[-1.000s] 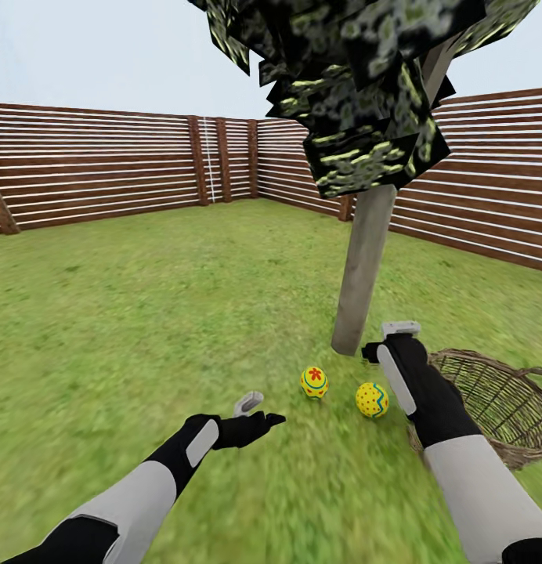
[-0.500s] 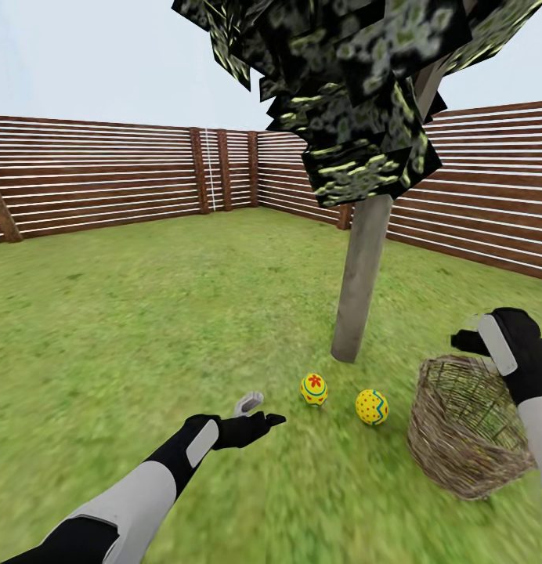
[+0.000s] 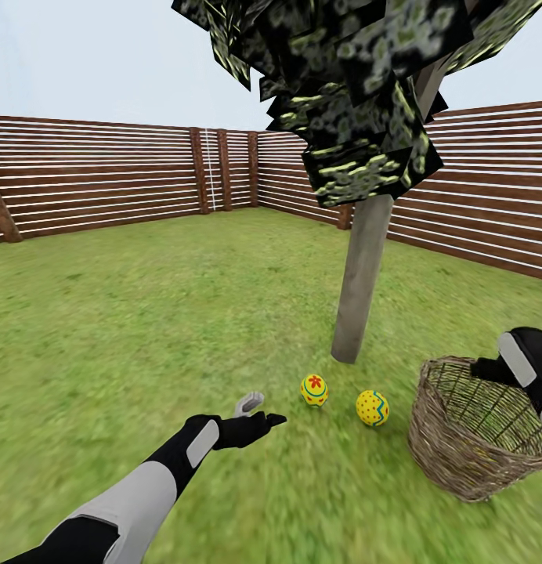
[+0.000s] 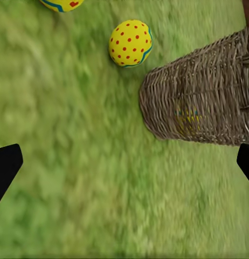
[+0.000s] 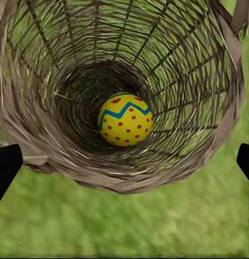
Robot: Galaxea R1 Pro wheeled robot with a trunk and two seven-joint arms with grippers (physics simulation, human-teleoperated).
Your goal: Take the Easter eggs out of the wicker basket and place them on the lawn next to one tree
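Two yellow Easter eggs lie on the lawn (image 3: 146,329) by the tree (image 3: 363,274): one with a red star (image 3: 314,389), one with red dots (image 3: 372,408). The dotted egg (image 4: 131,43) shows again in the left wrist view, beside the wicker basket (image 4: 202,94). The basket (image 3: 459,462) stands to the right of the eggs. A third egg (image 5: 125,120) with a blue zigzag lies at the bottom of the basket (image 5: 157,178). My right gripper (image 3: 490,366) hovers open over the basket's rim, its fingers spread wide (image 5: 124,162). My left gripper (image 3: 261,412) is open and empty, low over the grass left of the eggs.
A brown slat fence (image 3: 106,168) rings the yard. The tree's dark leaf clumps (image 3: 349,94) hang low above the trunk. Open grass stretches to the left and ahead.
My right arm swung from beside the trunk to the right and then dropped to the basket's rim. The basket stands as it did before. The left arm and both eggs stayed put.
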